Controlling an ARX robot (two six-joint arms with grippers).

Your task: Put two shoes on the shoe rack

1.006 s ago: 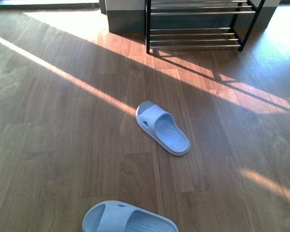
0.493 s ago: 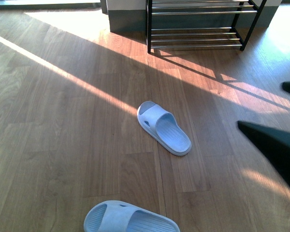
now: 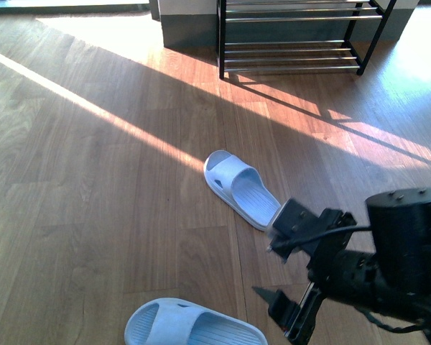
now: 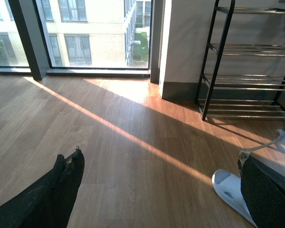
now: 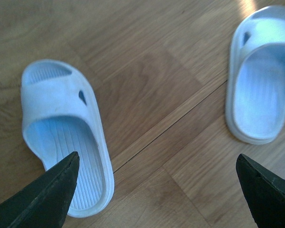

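Observation:
Two pale blue rubber slides lie on the wood floor: one mid-floor, one at the near edge. The shoe rack, black frame with chrome rods, stands empty at the far wall. My right gripper is open, hovering over bare floor between the slides; the right wrist view shows its gripper with one slide by one finger and the other slide further off. My left gripper is open and empty, with a slide near one finger. No grey sneakers are in view.
A grey-based wall column stands beside the rack. Floor-length windows run along the far wall in the left wrist view, where the rack also shows. Bands of sunlight cross the floor.
My right arm has come into the front view from the right and now hangs between the two slides. The slides and rack have not moved.

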